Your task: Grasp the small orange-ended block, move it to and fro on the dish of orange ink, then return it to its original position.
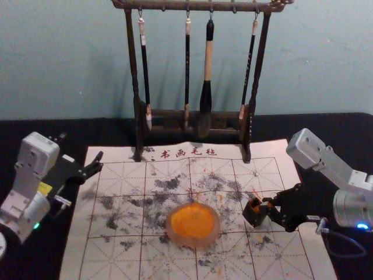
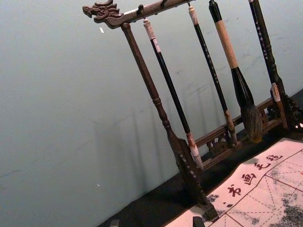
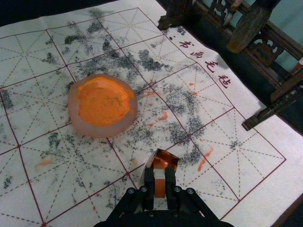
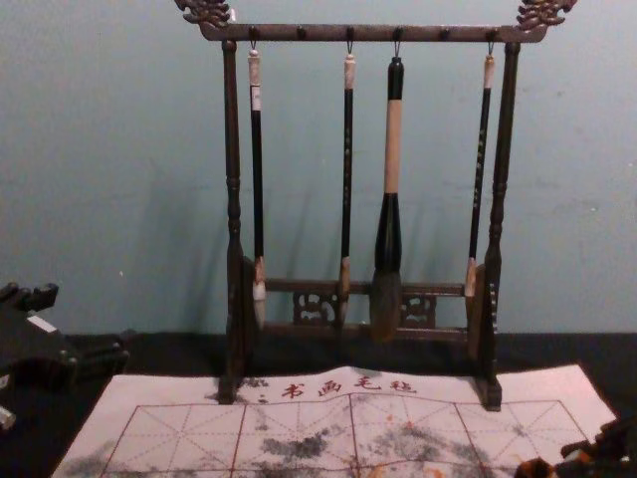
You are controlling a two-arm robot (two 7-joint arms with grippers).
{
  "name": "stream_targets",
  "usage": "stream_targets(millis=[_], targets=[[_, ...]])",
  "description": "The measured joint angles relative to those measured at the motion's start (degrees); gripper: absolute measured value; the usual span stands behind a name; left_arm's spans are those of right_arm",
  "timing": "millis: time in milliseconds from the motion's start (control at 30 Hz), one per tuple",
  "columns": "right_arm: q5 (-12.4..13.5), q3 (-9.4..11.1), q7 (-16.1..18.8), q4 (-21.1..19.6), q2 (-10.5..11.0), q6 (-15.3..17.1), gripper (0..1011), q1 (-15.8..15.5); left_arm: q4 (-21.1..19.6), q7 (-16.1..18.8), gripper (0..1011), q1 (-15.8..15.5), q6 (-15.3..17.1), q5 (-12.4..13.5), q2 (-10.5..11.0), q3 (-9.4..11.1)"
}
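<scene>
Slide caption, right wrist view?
Right gripper grasping a small orange-ended block near a round dish of orange ink on a red-lined white mat.

Decent gap between the ink dish point(image 1: 193, 241) and brush rack point(image 1: 163, 5) tbh, but 4 hanging brushes point(image 1: 206, 76) block the back.

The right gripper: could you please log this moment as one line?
right gripper: shut on block | block: in right gripper | ink dish: apart from block | left gripper: open
</scene>
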Motion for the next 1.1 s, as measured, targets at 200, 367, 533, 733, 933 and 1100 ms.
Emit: stream_targets(millis=[200, 367, 533, 733, 933, 1100], targets=[[0.01, 0.00, 0.00, -0.03, 0.03, 0.00, 119, 0.00, 0.00, 0.00, 1001, 0.00, 0.00, 0.00, 0.00, 0.00], [0.03, 0.00, 0.00, -0.04, 0.05, 0.00, 257, 0.00, 0.00, 0.00, 1002, 0.00, 0.00, 0.00, 0.00, 0.00], [0.03, 0.00, 0.00, -0.04, 0.04, 0.00, 418, 0.00, 0.00, 0.00, 1001, 0.00, 0.00, 0.00, 0.00, 0.00], [0.03, 0.00, 0.00, -0.04, 0.05, 0.00, 579, 0.00, 0.00, 0.00, 1001, 0.00, 0.00, 0.00, 0.00, 0.00], [0.04, 0.00, 0.00, -0.04, 0.05, 0.00, 778, 0.00, 0.00, 0.00, 1001, 0.00, 0.00, 0.00, 0.00, 0.00], [0.04, 0.00, 0.00, -0.04, 0.05, 0.00, 917, 0.00, 0.00, 0.00, 1001, 0.00, 0.00, 0.00, 0.00, 0.00]])
